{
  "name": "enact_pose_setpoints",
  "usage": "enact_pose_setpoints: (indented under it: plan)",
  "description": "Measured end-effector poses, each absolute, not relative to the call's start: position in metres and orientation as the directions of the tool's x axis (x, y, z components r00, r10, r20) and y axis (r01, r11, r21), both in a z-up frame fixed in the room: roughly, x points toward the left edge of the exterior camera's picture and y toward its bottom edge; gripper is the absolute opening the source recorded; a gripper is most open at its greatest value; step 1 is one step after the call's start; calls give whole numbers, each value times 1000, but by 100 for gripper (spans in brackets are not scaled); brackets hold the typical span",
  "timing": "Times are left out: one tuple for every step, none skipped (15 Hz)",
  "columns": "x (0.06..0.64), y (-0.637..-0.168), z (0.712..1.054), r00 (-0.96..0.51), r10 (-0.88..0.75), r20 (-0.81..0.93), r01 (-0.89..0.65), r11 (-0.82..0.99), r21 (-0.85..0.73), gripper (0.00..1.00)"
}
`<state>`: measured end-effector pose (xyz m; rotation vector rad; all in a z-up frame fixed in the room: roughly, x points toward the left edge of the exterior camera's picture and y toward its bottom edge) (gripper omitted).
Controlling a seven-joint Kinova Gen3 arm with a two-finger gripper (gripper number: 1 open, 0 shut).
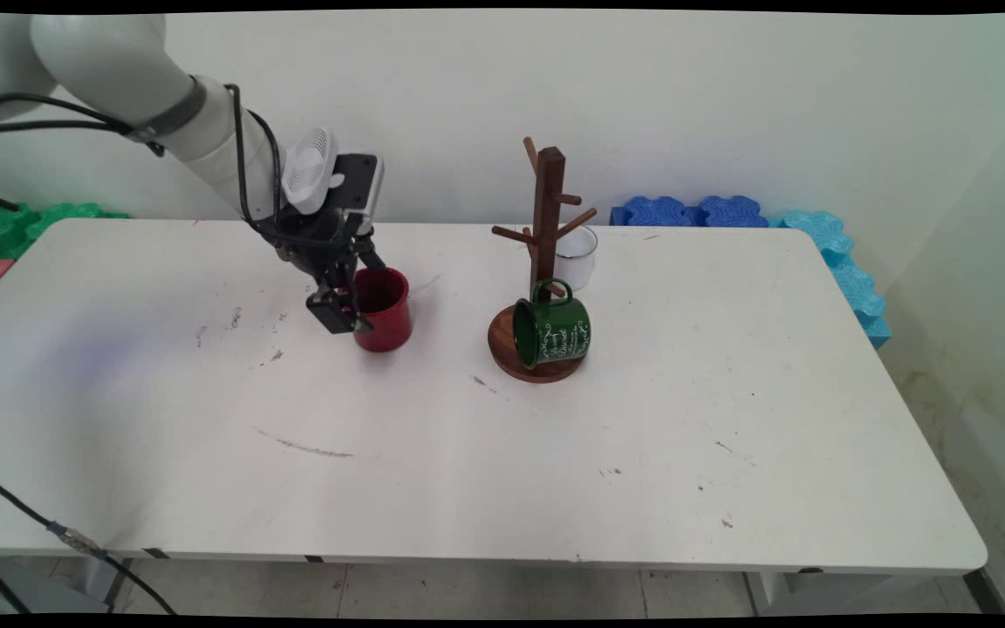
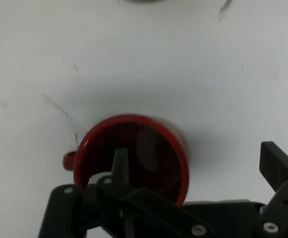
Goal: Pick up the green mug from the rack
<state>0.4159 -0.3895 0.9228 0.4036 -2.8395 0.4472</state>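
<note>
A red mug point(image 1: 386, 316) stands upright on the white table point(image 1: 502, 453), left of centre. My gripper point(image 1: 354, 295) is down at this mug and open. In the hand view one finger point(image 2: 120, 162) reaches inside the red mug point(image 2: 129, 120), while the other finger point(image 2: 276, 163) stands well outside its wall; the gripper point(image 2: 198, 159) straddles the rim on the side away from the small handle. To the right stands a dark wooden mug tree point(image 1: 547, 202). A green mug point(image 1: 554, 331) hangs by its handle from a low peg above the tree's round base, mouth facing left. A white mug point(image 1: 577, 259) sits behind the tree.
Blue foam blocks point(image 1: 816, 231) line the table's far right edge and corner. Green foam blocks point(image 1: 10, 222) and a red one sit past the far left corner. Black cables hang from the arm and run past the near left corner.
</note>
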Motion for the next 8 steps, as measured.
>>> enact_pose_setpoints:
  plan:
    - [412, -386, 928, -927, -241, 288, -319, 911, -263, 100]
    - [408, -382, 932, -920, -249, 302, -330, 907, -260, 100]
    - [404, -378, 937, -914, -255, 316, -341, 904, -257, 100]
    - [397, -372, 944, -903, -265, 338, -358, 899, -251, 100]
    - [391, -366, 949, -893, -274, 357, -373, 895, -245, 100]
    - [385, -362, 955, -883, -282, 374, -386, 891, -239, 100]
    - [378, -356, 961, -872, -291, 394, -400, 887, -232, 100]
    - [370, -351, 967, -860, -299, 413, -414, 882, -224, 100]
